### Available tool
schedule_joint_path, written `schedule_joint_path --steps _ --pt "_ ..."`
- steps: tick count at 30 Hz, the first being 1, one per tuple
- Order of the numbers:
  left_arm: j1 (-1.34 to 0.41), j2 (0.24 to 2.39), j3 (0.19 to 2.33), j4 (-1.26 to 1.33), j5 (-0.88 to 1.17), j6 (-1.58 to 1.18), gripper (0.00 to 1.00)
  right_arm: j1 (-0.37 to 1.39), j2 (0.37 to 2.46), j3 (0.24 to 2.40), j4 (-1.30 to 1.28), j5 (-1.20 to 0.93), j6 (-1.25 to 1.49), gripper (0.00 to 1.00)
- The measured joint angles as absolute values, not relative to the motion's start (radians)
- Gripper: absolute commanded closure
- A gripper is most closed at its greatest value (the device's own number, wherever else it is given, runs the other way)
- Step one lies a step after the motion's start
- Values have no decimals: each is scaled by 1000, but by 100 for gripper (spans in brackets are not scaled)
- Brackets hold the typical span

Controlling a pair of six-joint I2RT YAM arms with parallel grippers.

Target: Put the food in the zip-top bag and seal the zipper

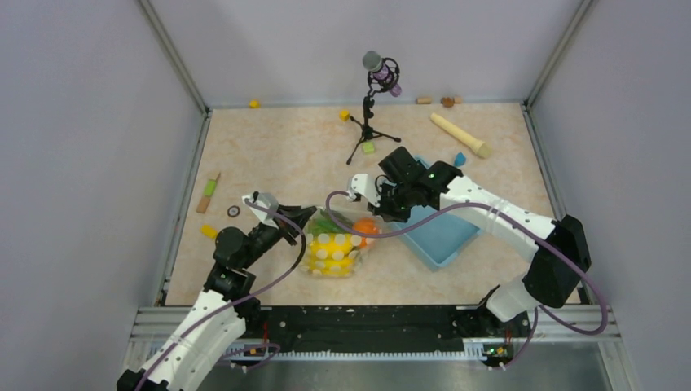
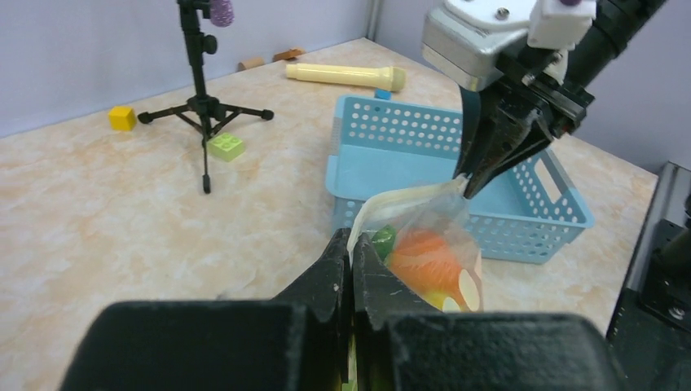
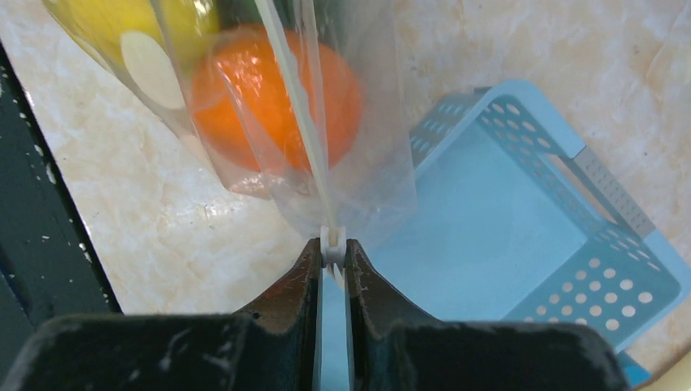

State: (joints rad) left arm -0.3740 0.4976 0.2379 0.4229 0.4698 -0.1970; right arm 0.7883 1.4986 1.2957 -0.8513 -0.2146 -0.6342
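As my left gripper pinches the zipper, my right gripper clamps its other end. The zip-top bag holds food.

No readable text, label, brand, number or sign shows in any view.

Zip-top bag bottom hidden behind left pincer; top cropped in right wrist view.

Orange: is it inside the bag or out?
Inside. The orange shows through the clear bag wall, just under the zipper that the right tool pinches.
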Motion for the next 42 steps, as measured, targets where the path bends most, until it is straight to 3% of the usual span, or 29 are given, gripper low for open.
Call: schedule_joint_path --steps 13,14,17,24,26,32,35,37,39,40,41,42 --pt "-374 502 233 409 164 -269 100 760 1399 1201 -776 -134 -598 91" --pt "-374 505 233 410 155 -271 100 760 1387 1197 -762 -133 -598 88" --pt "-374 525 233 411 116 -278 100 760 1351 1183 -725 -130 -595 60" --pt "-361 606 251 393 -81 -302 100 747 1303 1133 -621 -33 -532 31" --pt "-361 643 273 382 -123 -313 100 746 1268 1095 -570 28 -509 5" --pt "-361 736 345 315 -314 -369 100 743 1052 928 -331 266 -373 1" --pt "-361 743 364 274 -440 -403 95 743 920 836 -207 433 -235 1" --pt "-361 744 370 256 -512 -423 85 743 831 777 -165 528 -136 1" --pt "-361 750 381 231 -566 -443 59 743 759 724 -133 597 -43 1" --pt "-361 754 390 212 -588 -451 39 743 734 699 -118 623 -9 1" --pt "-360 758 401 192 -608 -462 12 743 715 678 -111 644 18 1" --pt "-360 760 417 164 -632 -476 4 743 696 653 -108 675 50 1"
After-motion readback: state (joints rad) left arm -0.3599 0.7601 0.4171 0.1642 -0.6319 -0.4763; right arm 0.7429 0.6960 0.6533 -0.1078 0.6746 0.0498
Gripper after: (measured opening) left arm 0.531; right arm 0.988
